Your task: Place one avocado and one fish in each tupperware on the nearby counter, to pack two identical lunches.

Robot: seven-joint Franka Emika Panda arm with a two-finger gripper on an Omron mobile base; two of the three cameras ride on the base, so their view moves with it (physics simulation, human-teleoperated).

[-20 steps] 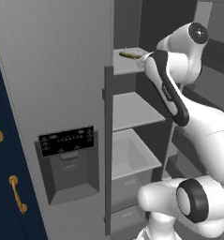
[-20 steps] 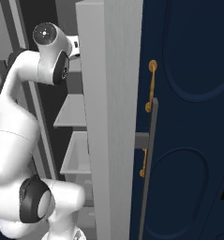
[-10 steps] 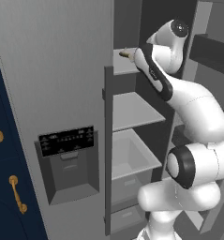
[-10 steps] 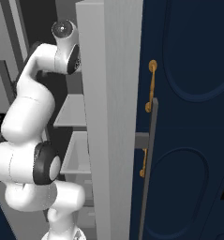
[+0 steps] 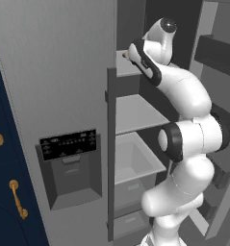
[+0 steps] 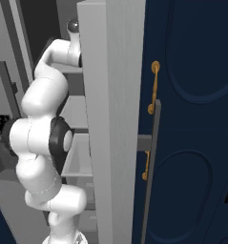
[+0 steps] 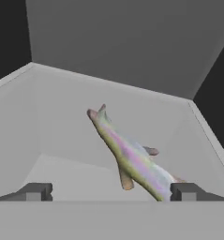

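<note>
A slender fish (image 7: pixel 132 159), pale tan with a shimmering side, lies slantwise on a grey fridge shelf (image 7: pixel 66 140) in the hand view. Its head end reaches down beside the right fingertip (image 7: pixel 186 191). My gripper (image 7: pixel 111 193) is open, its two dark tips wide apart and nothing between them. In the left base view the arm reaches up to the fridge's top shelf (image 5: pixel 123 67), and the gripper (image 5: pixel 130 56) sits at that shelf's front edge. The avocado, the tupperware and the counter are out of view.
The closed grey fridge door (image 5: pixel 63 96) with its dispenser panel stands left of the arm. Lower shelves (image 5: pixel 135 113) and a white bin (image 5: pixel 135 161) sit below the hand. Dark blue cabinet doors with gold handles (image 6: pixel 154 86) close in on the right.
The arm has swung up and inward to the top shelf, so the hand now covers the fish in the left base view. The jaws stayed open.
</note>
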